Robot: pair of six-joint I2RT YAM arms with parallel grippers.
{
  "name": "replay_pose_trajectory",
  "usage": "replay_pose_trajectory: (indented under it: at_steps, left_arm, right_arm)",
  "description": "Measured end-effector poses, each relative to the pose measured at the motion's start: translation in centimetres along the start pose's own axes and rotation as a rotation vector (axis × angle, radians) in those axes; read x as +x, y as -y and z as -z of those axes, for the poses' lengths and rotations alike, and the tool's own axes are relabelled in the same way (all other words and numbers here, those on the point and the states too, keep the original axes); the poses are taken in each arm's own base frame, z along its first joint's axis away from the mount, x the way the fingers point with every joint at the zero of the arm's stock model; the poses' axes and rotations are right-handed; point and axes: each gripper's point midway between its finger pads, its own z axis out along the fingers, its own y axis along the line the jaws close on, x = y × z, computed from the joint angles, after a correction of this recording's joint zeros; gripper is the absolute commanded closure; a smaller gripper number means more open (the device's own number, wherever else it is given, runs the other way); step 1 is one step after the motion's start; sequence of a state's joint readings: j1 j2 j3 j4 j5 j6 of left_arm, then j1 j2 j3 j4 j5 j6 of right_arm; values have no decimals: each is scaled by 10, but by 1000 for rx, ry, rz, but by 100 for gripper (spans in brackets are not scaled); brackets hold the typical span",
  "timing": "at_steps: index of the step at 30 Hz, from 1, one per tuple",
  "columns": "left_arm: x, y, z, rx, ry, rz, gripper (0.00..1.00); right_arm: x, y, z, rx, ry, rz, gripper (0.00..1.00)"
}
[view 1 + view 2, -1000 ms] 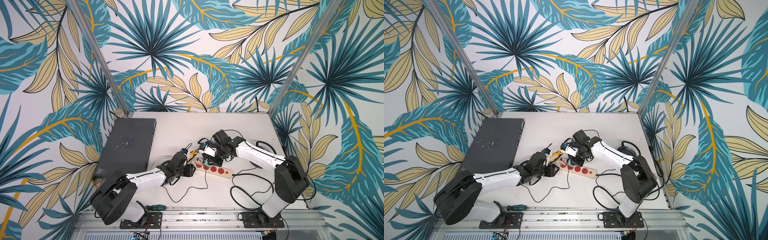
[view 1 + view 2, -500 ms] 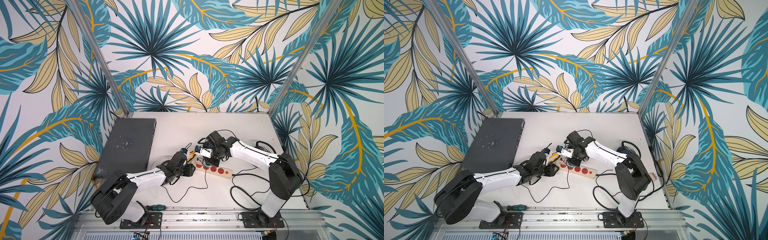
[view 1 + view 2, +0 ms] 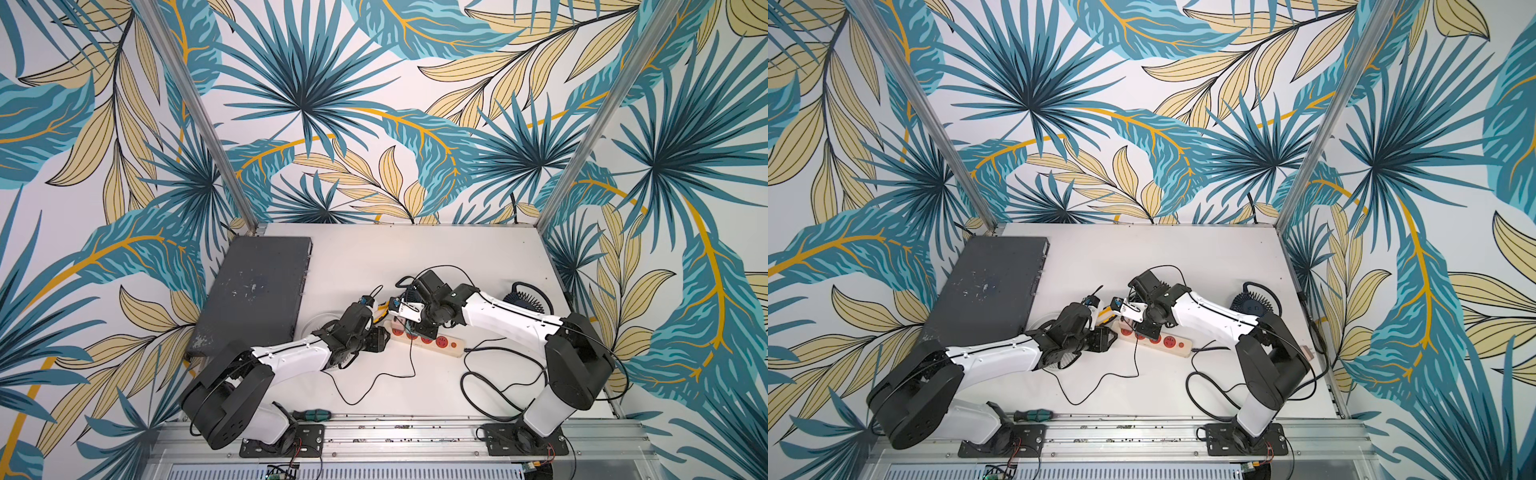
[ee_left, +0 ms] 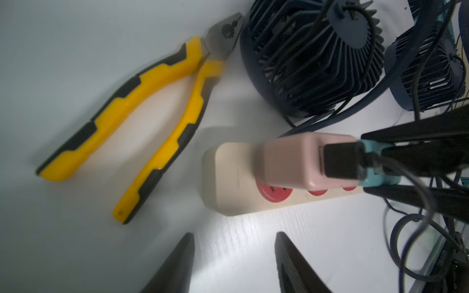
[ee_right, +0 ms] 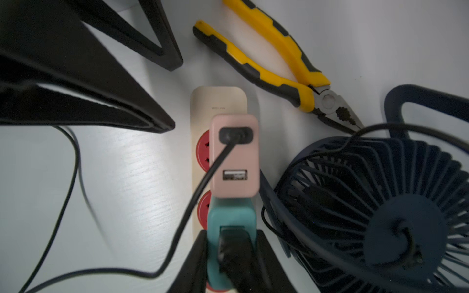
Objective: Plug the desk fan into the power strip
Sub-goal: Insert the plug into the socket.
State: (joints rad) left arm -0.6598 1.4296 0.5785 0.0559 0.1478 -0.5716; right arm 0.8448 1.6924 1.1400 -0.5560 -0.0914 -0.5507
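Clamping a teal adapter [image 5: 229,218], R gripper [image 5: 231,244] has its jaws closed tight on the adapter's two sides. A black plug [image 5: 232,253] sits in the adapter's upper face. The adapter hangs over the power strip [image 5: 218,99], abt the 2nd–3rd red socket; can't tell if its pins are in. Just beside it, toward the strip's left end, a pink adapter [image 5: 236,154] sits on the 1st socket w/ a thin black cable [image 5: 191,210] in one USB port, the other port bare.

L gripper [image 4: 233,238]: jaws apart, nothing btw them, tips low over the table [image 3: 374,257] close to the strip's left end, not touching it.

Further out, in both top views the strip lies mid-table, slanting from far-left to near-right. Its black cord [image 3: 498,374] loops off the right end toward the near edge. Yellow-and-black pliers [image 4: 152,106] lie flat just beyond the strip's left end, handles spread. The desk fan [image 5: 380,215], dark blue, stands just far of the strip, beside the pliers' nose. A second fan [image 3: 525,301] is further right, near the right wall. A dark grey slab [image 3: 257,299] lies at far left. A screwdriver [image 3: 311,414] lies at the near edge by L arm's base.
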Motion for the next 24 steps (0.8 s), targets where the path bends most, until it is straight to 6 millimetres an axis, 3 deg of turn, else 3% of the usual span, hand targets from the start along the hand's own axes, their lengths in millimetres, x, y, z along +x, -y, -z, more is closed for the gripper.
replay_pose_trajectory:
  at_steps: [5,12,15,17,21,24]
  left_arm:
    - [-7,4,6,21,23,-10,45]
    - [-18,12,23,45,66,-71,37]
    - [-24,15,33,50,90,-100,32]
    - [-28,15,41,49,108,-115,30]
    - [-30,16,54,41,125,-147,20]
    - [-33,17,68,36,150,-184,14]
  right_arm:
    - [0,0,-2,2,8,0,100]
    - [-1,2,2,21,-1,-62,38]
    - [5,2,9,32,-19,-127,24]
    - [-1,4,28,57,23,-170,17]
    - [-22,12,95,140,191,-258,12]
    - [-24,21,143,223,309,-364,3]
